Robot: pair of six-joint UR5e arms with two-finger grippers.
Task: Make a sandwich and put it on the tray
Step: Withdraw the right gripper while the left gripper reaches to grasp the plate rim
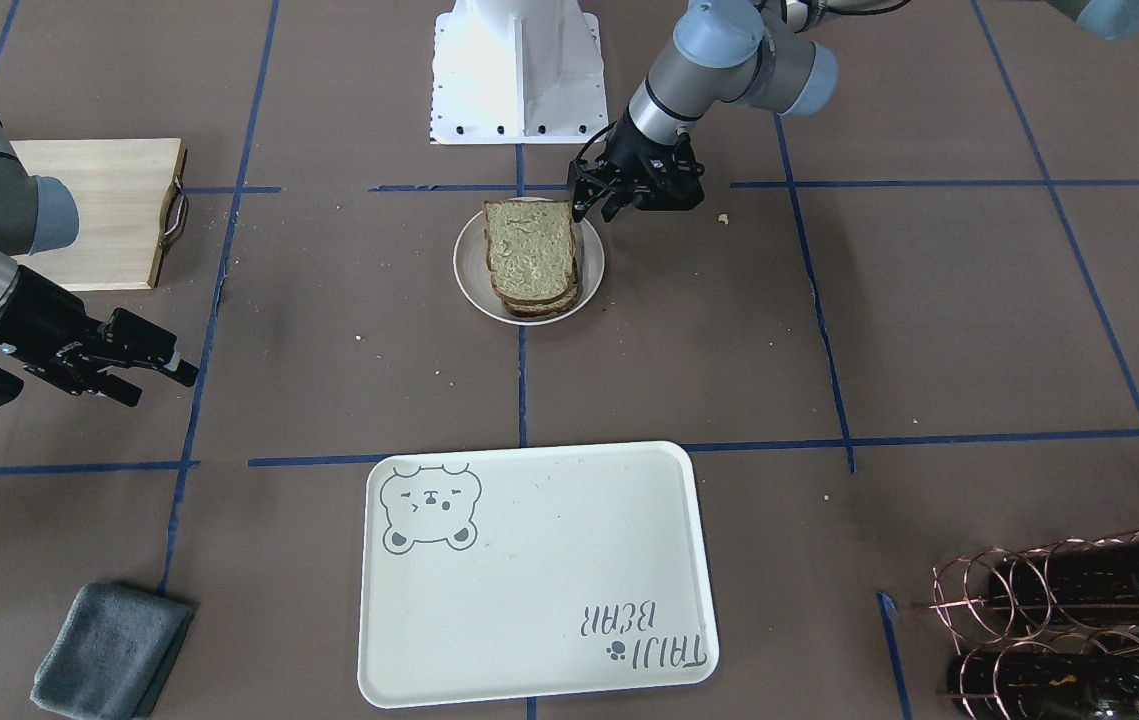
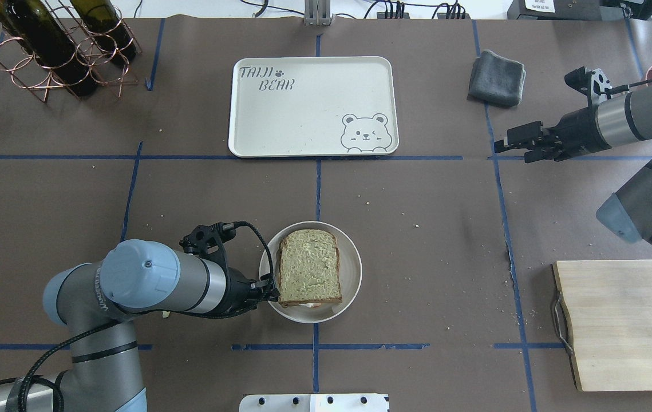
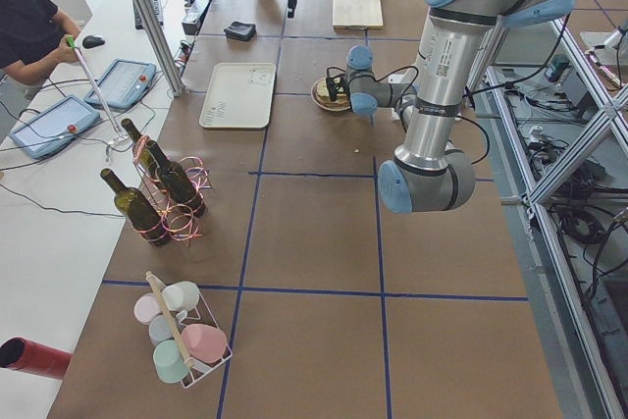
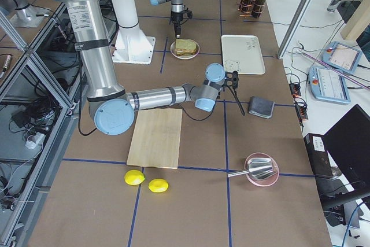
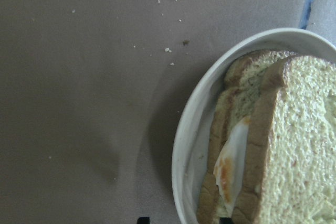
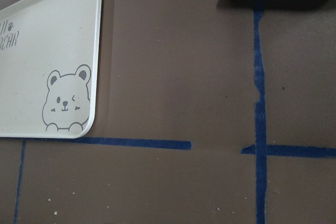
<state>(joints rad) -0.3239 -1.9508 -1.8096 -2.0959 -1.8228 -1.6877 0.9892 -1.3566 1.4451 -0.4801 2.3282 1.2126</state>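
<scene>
The sandwich [image 2: 309,266], two tan bread slices with dark crusts, lies on a small round white plate [image 2: 351,269] at mid-table; it also shows in the front view [image 1: 529,250]. In the left wrist view a white fried egg [image 5: 228,166] with an orange patch peeks out between the slices. My left gripper [image 2: 271,292] is half open and closing at the plate's edge, beside the sandwich, its tips close to the bread. The white bear tray [image 2: 314,106] lies bare across the table from the plate. My right gripper [image 2: 512,147] is open and empty, above the table to the right of the tray.
A light wooden board [image 2: 623,323] with a metal handle lies near my right arm. A folded grey cloth [image 2: 497,77] lies beside the tray. A copper rack with dark bottles [image 2: 56,51] stands at the far left. Two lemons [image 4: 134,177] and a pink bowl [image 4: 260,169] lie beyond the board.
</scene>
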